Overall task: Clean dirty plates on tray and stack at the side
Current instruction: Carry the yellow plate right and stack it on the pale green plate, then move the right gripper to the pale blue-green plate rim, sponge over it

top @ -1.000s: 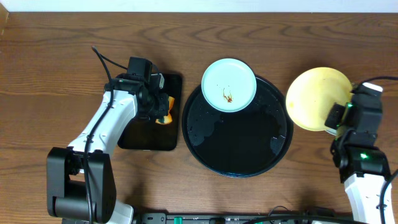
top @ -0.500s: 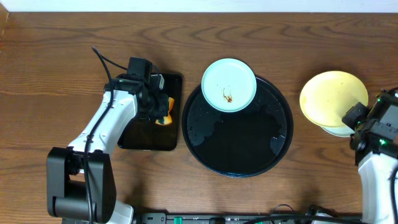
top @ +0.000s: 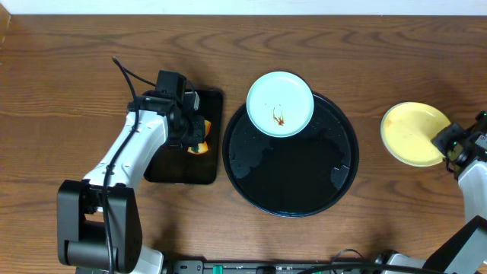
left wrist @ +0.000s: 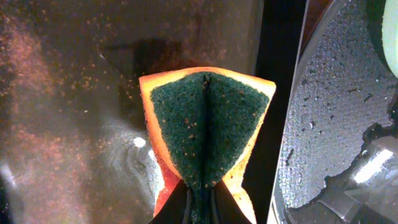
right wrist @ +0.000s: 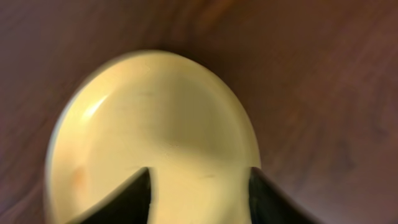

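A pale mint-blue plate [top: 280, 103] with a brown smear sits on the far rim of the round black tray [top: 304, 179], which is wet. Its edge shows in the left wrist view [left wrist: 392, 25]. My left gripper [top: 194, 138] is shut on a folded orange and green sponge [left wrist: 208, 124] above the rectangular tray. The pale yellow plate [top: 415, 133] sits low on the right side of the table. My right gripper [top: 450, 144] is at its right edge, with its fingers [right wrist: 199, 199] spread wide over the plate [right wrist: 161, 118]. A second mint-blue plate is not visible.
The smaller rectangular black tray [top: 181, 171] lies left of the round tray, under the sponge. The round tray's wet rim [left wrist: 336, 112] is just right of the sponge. Bare wood tabletop [top: 365, 46] surrounds the trays and the yellow plate.
My right gripper has carried the yellow plate right and down, from high beside the tray to low over the table's right side. The left arm and sponge have not moved.
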